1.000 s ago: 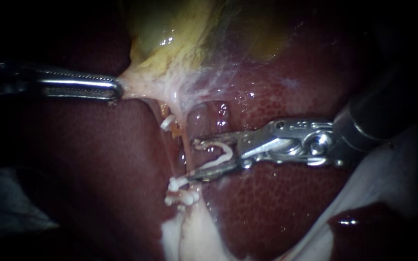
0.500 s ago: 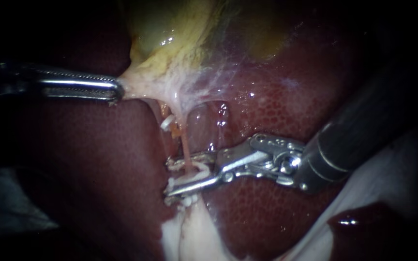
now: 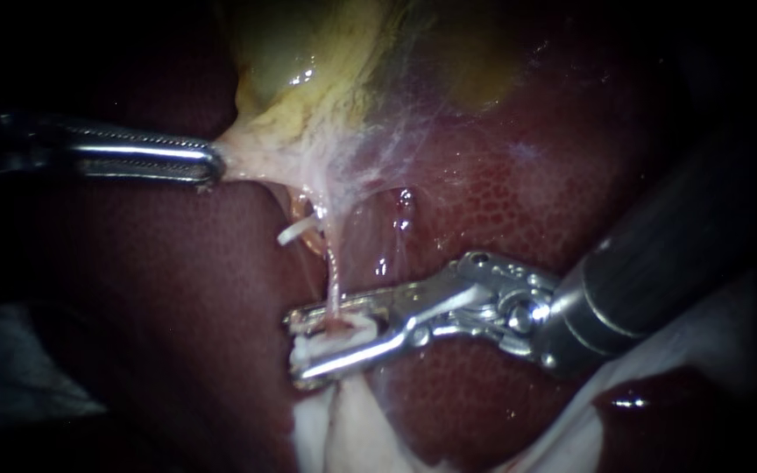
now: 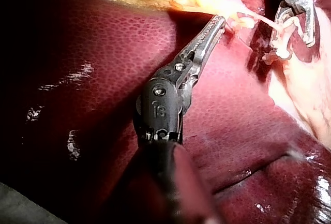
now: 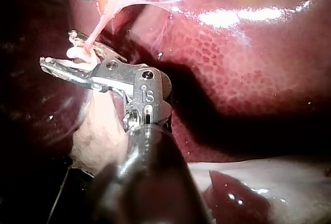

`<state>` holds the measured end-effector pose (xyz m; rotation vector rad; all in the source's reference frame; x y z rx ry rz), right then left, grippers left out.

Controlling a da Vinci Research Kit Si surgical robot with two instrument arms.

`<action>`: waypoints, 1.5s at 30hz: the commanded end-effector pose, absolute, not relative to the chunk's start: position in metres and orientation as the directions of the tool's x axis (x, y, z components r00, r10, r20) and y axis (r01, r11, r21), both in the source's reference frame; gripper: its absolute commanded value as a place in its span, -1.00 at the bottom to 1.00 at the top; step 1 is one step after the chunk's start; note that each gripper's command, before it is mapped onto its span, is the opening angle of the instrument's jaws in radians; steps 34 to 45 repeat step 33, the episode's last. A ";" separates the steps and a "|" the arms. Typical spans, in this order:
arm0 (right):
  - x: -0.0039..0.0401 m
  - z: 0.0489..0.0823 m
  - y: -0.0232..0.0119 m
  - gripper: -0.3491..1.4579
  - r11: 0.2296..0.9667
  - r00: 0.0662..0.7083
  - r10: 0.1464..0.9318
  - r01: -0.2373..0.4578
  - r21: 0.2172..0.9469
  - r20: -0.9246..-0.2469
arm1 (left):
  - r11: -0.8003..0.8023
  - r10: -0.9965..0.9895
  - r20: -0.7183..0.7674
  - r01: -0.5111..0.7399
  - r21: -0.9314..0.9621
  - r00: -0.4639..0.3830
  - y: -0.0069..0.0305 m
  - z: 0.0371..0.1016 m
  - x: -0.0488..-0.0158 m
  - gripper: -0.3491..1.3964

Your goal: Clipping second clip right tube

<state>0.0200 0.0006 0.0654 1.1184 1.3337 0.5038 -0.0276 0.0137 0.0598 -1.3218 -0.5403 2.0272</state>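
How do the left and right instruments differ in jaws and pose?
The left instrument has jaws shut on the gallbladder; the right instrument has jaws standing apart, holding a still-open white clip around the tube. The left lies level; the right slants in from upper right. Both have metal jaws.

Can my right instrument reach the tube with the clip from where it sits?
Probably yes: the right instrument straddles the tube, the white clip held in its pincer around it. The left instrument holds the gallbladder taut, and nothing lies between.
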 end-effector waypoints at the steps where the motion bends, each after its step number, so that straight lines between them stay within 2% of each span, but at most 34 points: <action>1: 0.0196 0.0654 0.0008 -0.24 0.423 0.237 0.838 0.288 0.859 -0.492 | -0.704 0.710 -0.646 -0.295 -0.646 -0.280 0.0138 0.0598 -0.0276 -1.00; 12: 0.0190 0.0652 0.0007 -0.73 0.391 0.249 0.852 0.283 0.876 -0.461 | -0.704 0.710 -0.646 -0.295 -0.646 -0.280 0.0138 0.0599 -0.0277 -1.00; 17: 0.0189 0.0653 0.0006 -1.00 0.356 0.261 0.867 0.273 0.894 -0.425 | -0.704 0.710 -0.646 -0.295 -0.646 -0.280 0.0138 0.0599 -0.0277 -1.00; 45: 0.0186 0.0655 0.0002 -1.00 0.362 0.273 0.862 0.260 0.895 -0.428 | -0.704 0.710 -0.646 -0.295 -0.646 -0.281 0.0139 0.0601 -0.0277 -1.00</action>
